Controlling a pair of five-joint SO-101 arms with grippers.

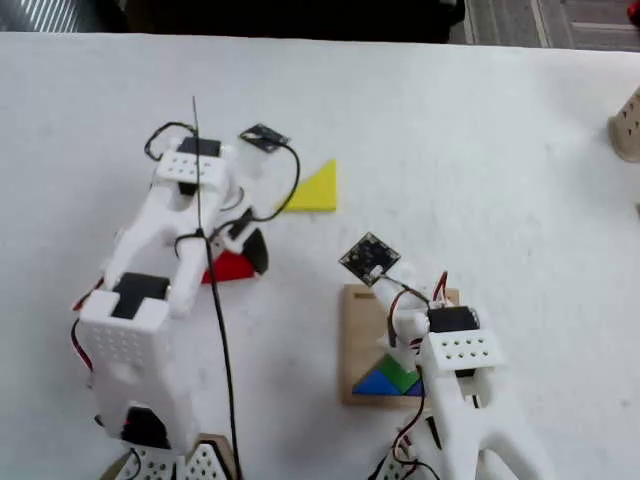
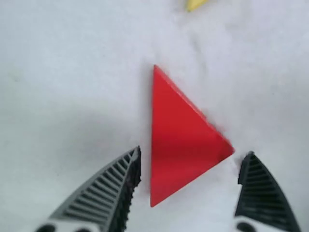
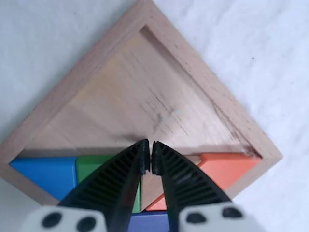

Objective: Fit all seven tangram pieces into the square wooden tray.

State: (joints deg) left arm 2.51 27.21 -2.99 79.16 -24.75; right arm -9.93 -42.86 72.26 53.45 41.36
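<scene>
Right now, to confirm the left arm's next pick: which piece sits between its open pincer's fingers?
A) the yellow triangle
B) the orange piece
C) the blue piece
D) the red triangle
D: the left pincer stands open astride the red triangle, while the yellow triangle lies farther off.

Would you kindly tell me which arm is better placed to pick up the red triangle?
Left: the left gripper, open, straddles the red triangle; the right gripper sits shut over the wooden tray.
</scene>
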